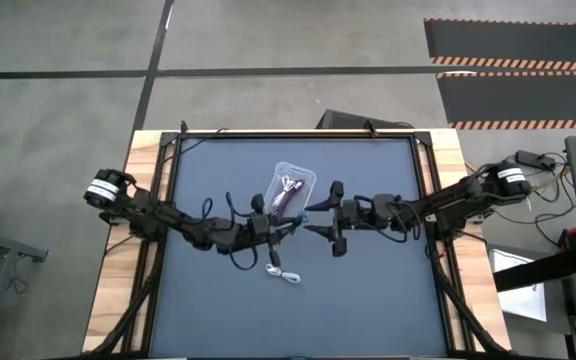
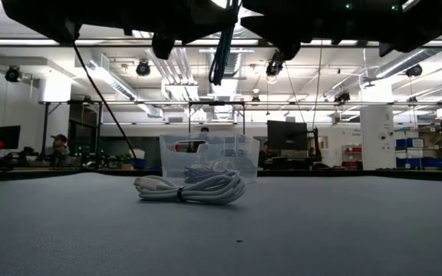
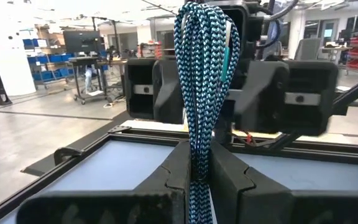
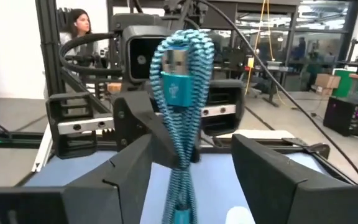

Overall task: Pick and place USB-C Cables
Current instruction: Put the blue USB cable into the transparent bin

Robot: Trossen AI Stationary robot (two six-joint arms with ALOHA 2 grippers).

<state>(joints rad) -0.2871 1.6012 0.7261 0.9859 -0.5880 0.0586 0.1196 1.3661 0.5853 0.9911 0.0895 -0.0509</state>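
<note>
Nearest the table front, a white cable point(image 1: 284, 273) lay coiled and tied on the dark mat point(image 1: 208, 300), untouched, with bare mat all round it. It looked light and floppy; you'd likely do best pinching it across the tie at the middle, so the loops don't spill.

Just behind it, mid-table and up off the mat, you had the teal cable point(image 3: 202, 93) pinched in the left gripper point(image 1: 282, 232). Its fingers point(image 3: 173, 171) were clamped together on the lower part of the braided bundle, loops standing up above them. The right gripper point(image 1: 316, 220) sat straight opposite with its fingers point(image 4: 132, 168) spread apart either side of the same bundle. Not touching it, as far as the right wrist view showed. The plug end point(image 4: 177, 84) faced that camera. Looked like a hand-over, or a steadying move. The braid should grip fine, soft, bends easily. Take it low near the fold, not by the plug.

Farther back, the clear bin point(image 1: 292, 188) held a purple cable point(image 1: 282, 200) and a white one point(image 1: 292, 183). Its rim is low and its mouth narrow, so you'd have little room with both grippers crowded just in front. The raised table frame point(image 1: 298, 135) lay well beyond; sideways there was plenty of free mat.
</note>
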